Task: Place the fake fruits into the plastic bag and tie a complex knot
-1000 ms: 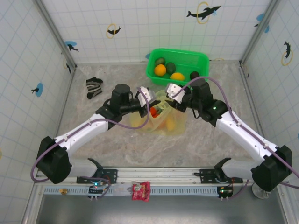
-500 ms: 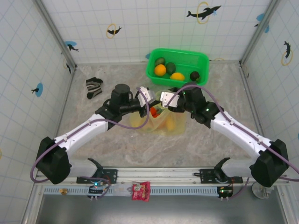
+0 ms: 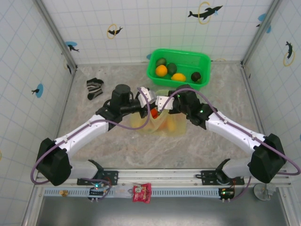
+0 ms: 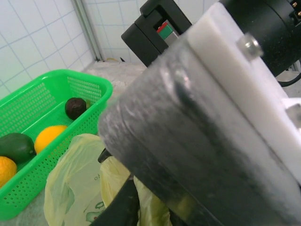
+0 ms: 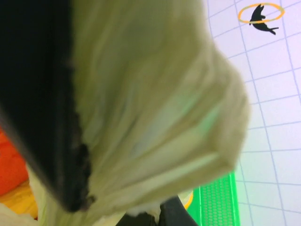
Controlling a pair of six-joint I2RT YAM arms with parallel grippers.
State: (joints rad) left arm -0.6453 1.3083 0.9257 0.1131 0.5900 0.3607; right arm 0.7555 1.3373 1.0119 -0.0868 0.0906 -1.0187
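The plastic bag lies on the table in front of the basket, with a red fruit and a yellow-orange fruit showing through it. My left gripper and right gripper meet over the bag's mouth, almost touching. The right one is shut on a bunched part of the bag's top; the left one is slightly open. In the left wrist view the left gripper has pale film between its fingers, and the right arm's dark body blocks most of the frame. In the right wrist view stretched bag film runs down into the right gripper, beside a red fruit.
The green basket stands at the back with several fruits: dark green, orange and yellow. Its wall also appears in the left wrist view. A striped sock lies at the left. Tiled walls enclose the table.
The right gripper has turned and dropped a little, right next to the left gripper above the bag. The left arm has stayed still.
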